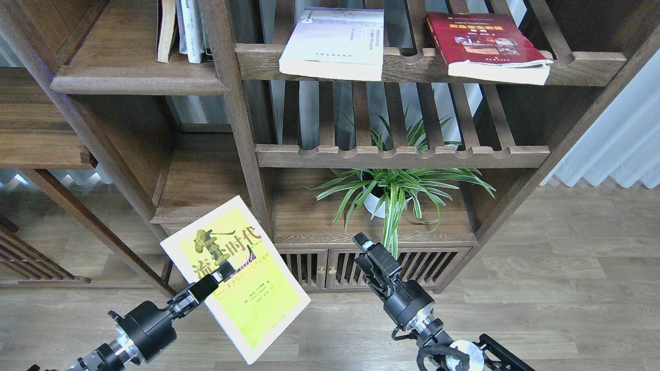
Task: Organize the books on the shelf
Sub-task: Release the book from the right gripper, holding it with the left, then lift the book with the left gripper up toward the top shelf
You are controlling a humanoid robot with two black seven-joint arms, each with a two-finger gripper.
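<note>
My left gripper (221, 271) is shut on the yellow-green book (242, 293), holding it tilted in the air at the lower left, in front of the bookcase's base. My right gripper (367, 251) stands open and empty to the book's right, apart from it. The lavender-white book (335, 44) and the dark red book (484, 44) lie flat on the top slatted rack, overhanging its front rail. The solid shelf (139, 80) with a rounded lip is at the upper left, with a few upright books (183, 28) at its right end.
A potted spider plant (392, 190) stands on the lower board, just behind my right gripper. A bookcase post (234, 113) divides the left bays from the slatted racks (402, 154). Another solid board (201, 175) lies above the held book. A wooden floor (557, 288) spreads out to the right.
</note>
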